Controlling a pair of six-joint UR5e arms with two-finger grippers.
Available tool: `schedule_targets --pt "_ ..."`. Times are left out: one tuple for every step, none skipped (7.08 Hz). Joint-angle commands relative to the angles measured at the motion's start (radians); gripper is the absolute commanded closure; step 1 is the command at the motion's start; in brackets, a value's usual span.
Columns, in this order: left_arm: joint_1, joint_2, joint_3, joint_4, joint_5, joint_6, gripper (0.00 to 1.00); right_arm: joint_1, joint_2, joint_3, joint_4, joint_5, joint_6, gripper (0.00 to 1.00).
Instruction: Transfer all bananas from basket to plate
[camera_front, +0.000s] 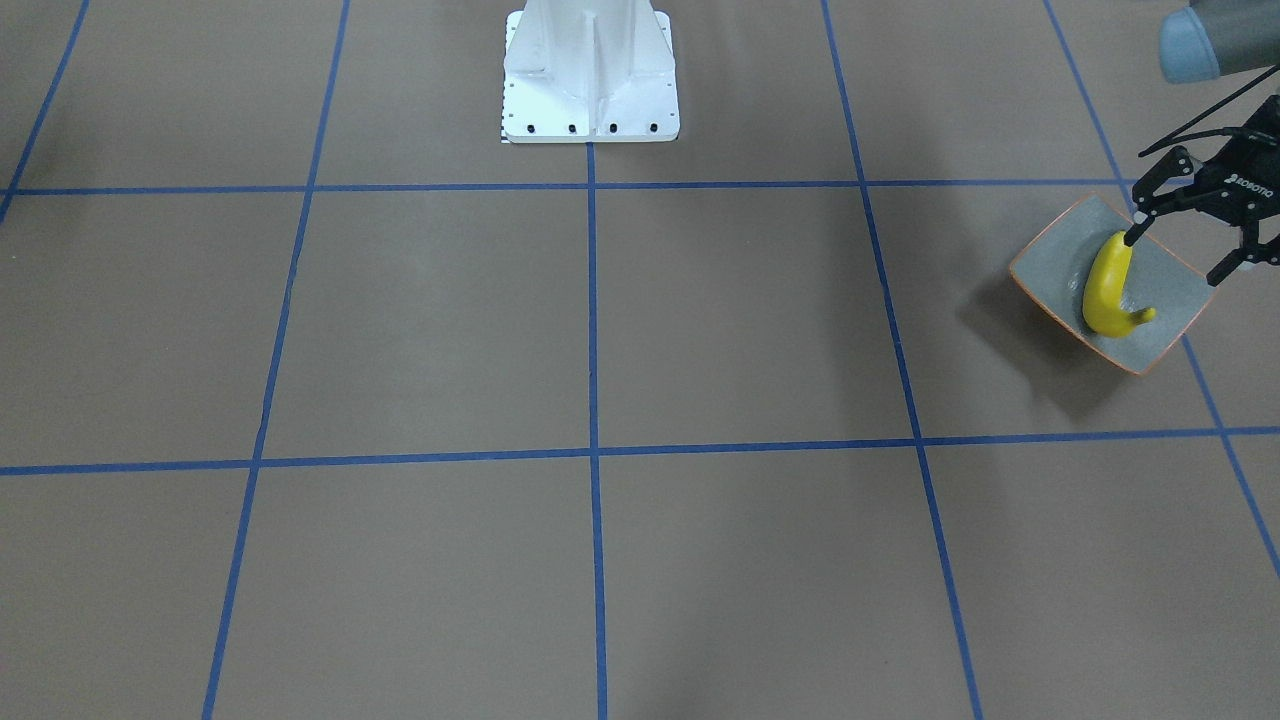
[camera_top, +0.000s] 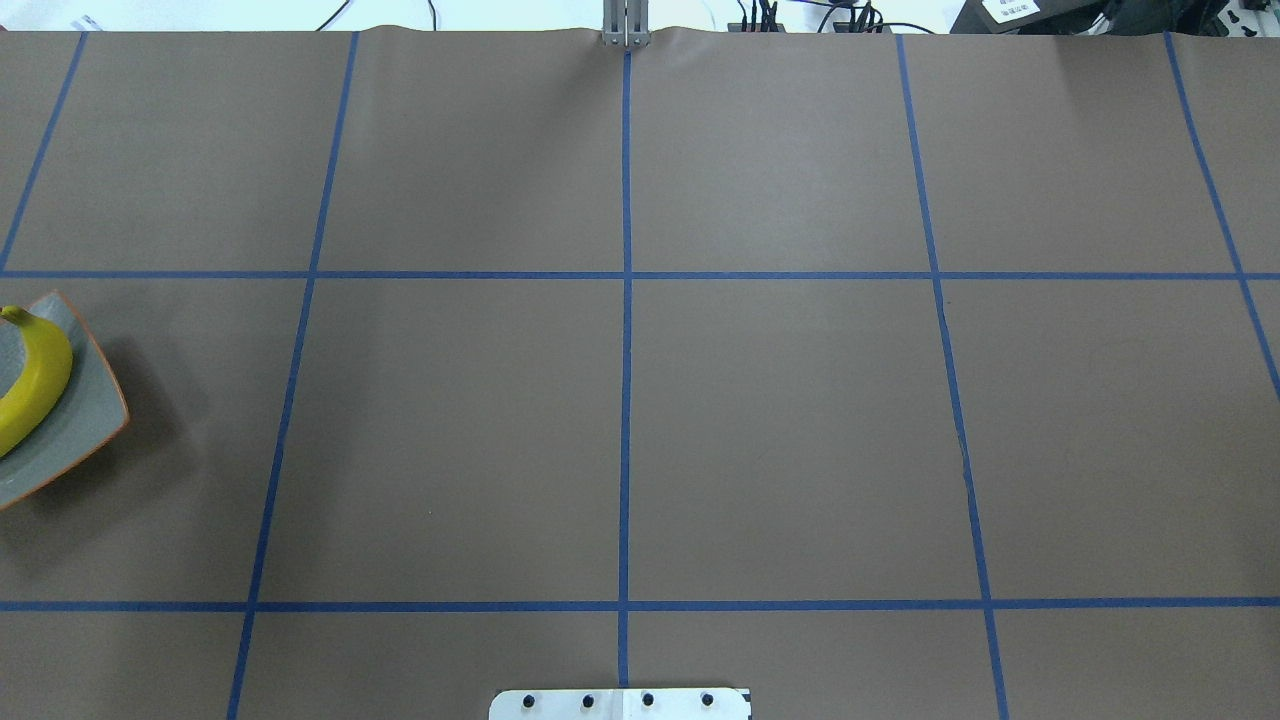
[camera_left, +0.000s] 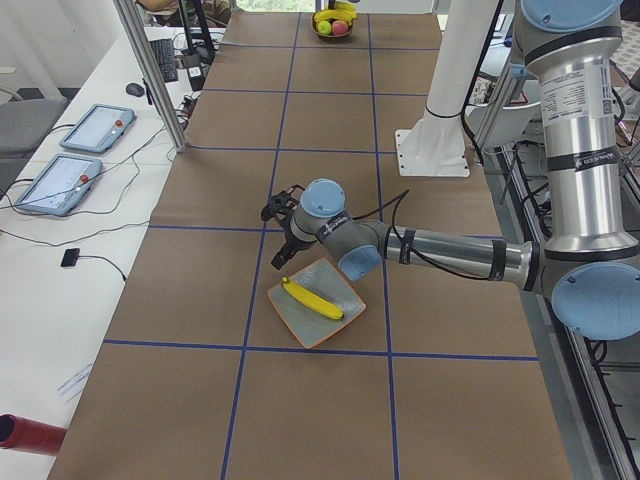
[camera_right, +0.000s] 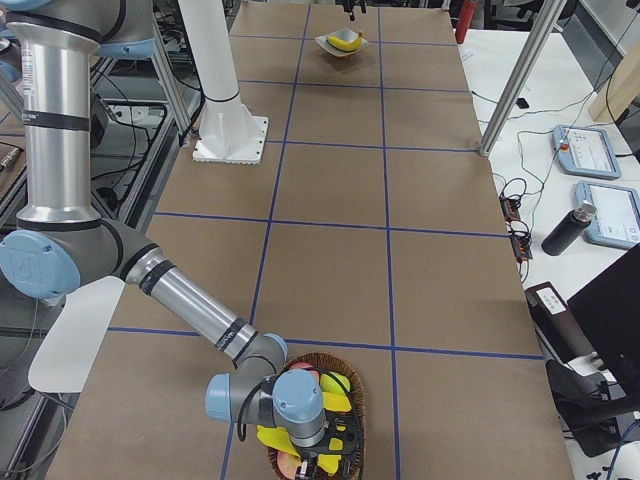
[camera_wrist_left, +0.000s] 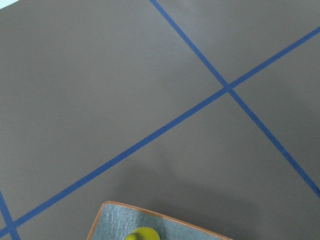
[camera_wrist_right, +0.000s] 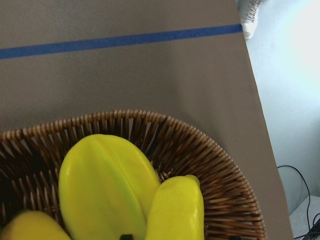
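The left gripper hovers high over the plate with its jaws spread wide and nothing between them; one black fingertip seems to stand right at the blunt end of the banana, though it is too high to touch. That banana lies curved across the grey dish, its short stem pointing away from the robot. The plate sits on the brown table near the robot's left end, just inside a square of the blue tape grid. At the opposite end, well apart from the plate, the right gripper is down in the wicker basket, and its jaws are partly open (whether they are closing cannot be told). The right wrist view looks onto the basket's woven rim, with a broad ribbed yellow fruit and a smooth yellow piece pressed against it
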Motion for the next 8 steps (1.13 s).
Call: schedule_targets --pt "0.002 -0.001 0.001 0.000 0.000 0.000 0.00 -0.001 -0.007 0.021 0.006 -0.008 -0.004 1.00" --pt "0.003 -0.001 0.001 0.002 0.000 0.000 0.00 0.001 -0.001 0.043 -0.002 -0.008 -0.006 1.00" --pt "0.005 -0.001 0.004 0.000 0.000 0.000 0.00 0.001 0.008 0.049 -0.003 -0.006 -0.007 1.00" --pt "0.006 -0.001 0.007 0.000 0.000 0.000 0.00 0.004 0.007 0.063 -0.003 -0.009 -0.007 1.00" --pt "0.006 -0.001 0.010 0.002 0.000 0.000 0.00 0.018 0.002 0.095 -0.003 -0.059 -0.009 1.00" --pt "0.014 -0.001 0.010 0.002 0.000 -0.002 0.00 0.036 0.001 0.121 -0.003 -0.104 -0.009 1.00" --pt "0.015 -0.001 0.010 0.002 -0.002 -0.005 0.00 0.048 0.005 0.151 -0.006 -0.127 -0.009 1.00" --pt "0.017 -0.001 0.010 0.002 -0.003 -0.006 0.00 0.048 0.011 0.170 -0.005 -0.137 0.004 1.00"
